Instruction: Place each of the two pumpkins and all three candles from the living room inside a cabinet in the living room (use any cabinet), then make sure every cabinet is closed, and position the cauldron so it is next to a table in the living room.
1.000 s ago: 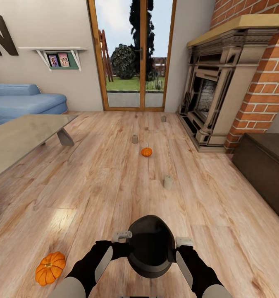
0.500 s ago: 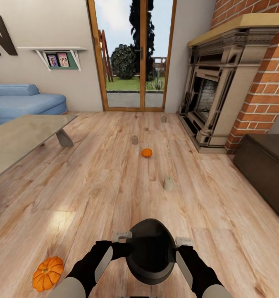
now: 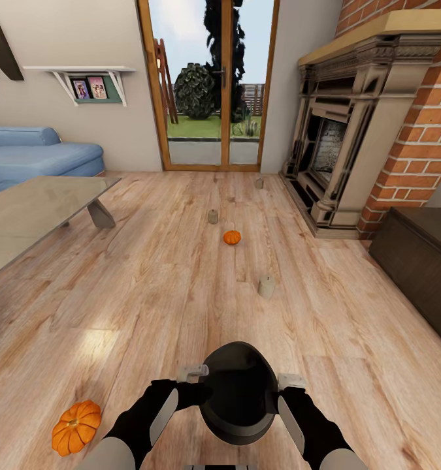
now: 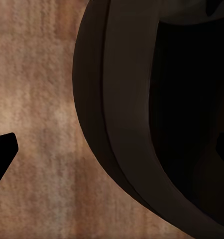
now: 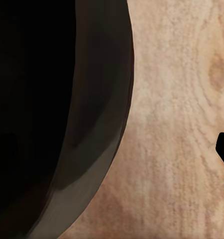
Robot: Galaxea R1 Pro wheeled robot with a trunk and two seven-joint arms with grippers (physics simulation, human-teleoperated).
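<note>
Jaws: both spread wide, one each side of cauldron (image 3: 238, 391), outer fingertips dark at wrist-view edges; whether inner fingers press its wall — cannot tell. Left gripper (image 3: 193, 373) and right gripper (image 3: 290, 381) flank cauldron rim.

Cauldron: on wooden floor (image 3: 181, 287) directly before robot, well apart from glass table (image 3: 31, 215), nearest pumpkin (image 3: 76, 427) beside it on table side.

Handling, judged: rigid, smooth, round wall, likely heavy and slippery; too wide for one gripper. Best hold: two-sided squeeze at widest belly, level, opposite points.
</note>
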